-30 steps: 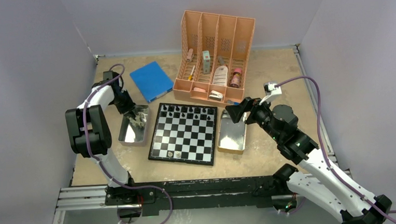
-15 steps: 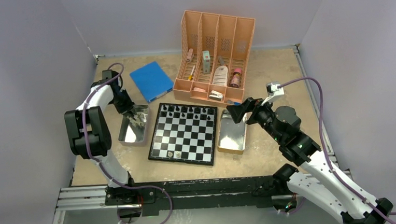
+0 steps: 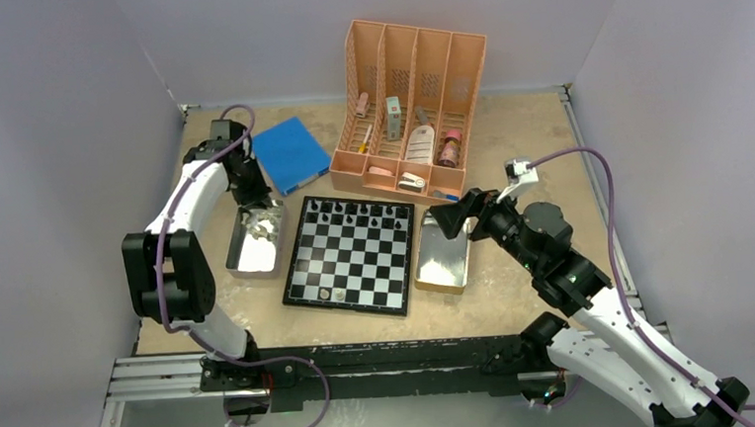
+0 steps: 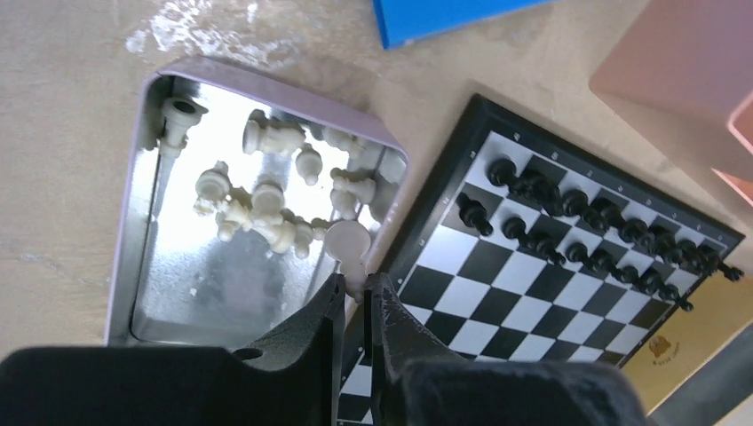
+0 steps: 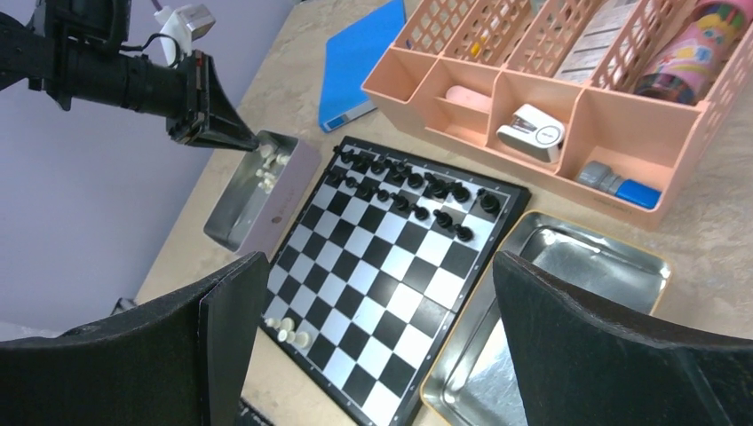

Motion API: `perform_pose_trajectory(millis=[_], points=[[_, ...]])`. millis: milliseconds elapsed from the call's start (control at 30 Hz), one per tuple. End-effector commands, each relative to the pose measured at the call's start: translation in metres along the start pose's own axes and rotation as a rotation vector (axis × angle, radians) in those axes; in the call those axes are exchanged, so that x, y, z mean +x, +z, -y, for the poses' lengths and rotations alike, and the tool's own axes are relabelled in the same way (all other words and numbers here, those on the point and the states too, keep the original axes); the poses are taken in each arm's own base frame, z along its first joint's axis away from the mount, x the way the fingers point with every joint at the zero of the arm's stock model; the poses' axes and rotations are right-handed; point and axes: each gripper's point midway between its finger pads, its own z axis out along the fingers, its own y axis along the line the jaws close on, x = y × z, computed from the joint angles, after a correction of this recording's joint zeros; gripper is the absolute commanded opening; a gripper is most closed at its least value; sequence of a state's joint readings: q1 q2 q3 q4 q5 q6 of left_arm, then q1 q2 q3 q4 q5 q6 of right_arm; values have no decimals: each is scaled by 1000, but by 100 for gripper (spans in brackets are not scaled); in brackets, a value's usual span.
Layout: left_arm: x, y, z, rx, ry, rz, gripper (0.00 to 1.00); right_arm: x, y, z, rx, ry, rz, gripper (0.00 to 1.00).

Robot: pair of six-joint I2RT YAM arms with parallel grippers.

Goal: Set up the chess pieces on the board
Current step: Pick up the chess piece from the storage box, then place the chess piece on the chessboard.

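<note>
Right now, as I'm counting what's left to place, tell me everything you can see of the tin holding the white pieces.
The tin is a shallow rectangular tray of shiny metal with rounded corners, lying flat on the table beside the left edge of the board. About a dozen white pieces lie jumbled at its far end; the near half is bare.

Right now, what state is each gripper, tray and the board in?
Left gripper: shut on one pale silvery-white chess piece.
Right gripper: open.
Glossy black-and-white checkered board: black pieces in far rows, few pale pieces near edge.
Shiny left metal tray: holds loose pale pieces.
Gold-edged right metal tray: no pieces visible.
</note>
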State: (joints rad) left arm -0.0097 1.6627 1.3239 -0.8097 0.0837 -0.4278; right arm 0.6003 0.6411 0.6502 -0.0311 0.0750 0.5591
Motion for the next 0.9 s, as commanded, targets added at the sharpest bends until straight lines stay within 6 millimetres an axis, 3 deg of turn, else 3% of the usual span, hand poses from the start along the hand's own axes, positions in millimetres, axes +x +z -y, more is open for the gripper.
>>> perform_pose_trajectory(millis=[0,300,533,867], points=[[-2,-31,26,78,41,50,6,-6,-4,-22,-80,62,-15,98],[53,-49,56,276,134,-53,6,12,1,-34,-138,119,-110,97],[87,-80,72,366,215,-54,6,13,7,-27,-103,133,-101,97],[152,-94,98,411,304,-129,6,-12,-1,-22,-42,143,-9,97]])
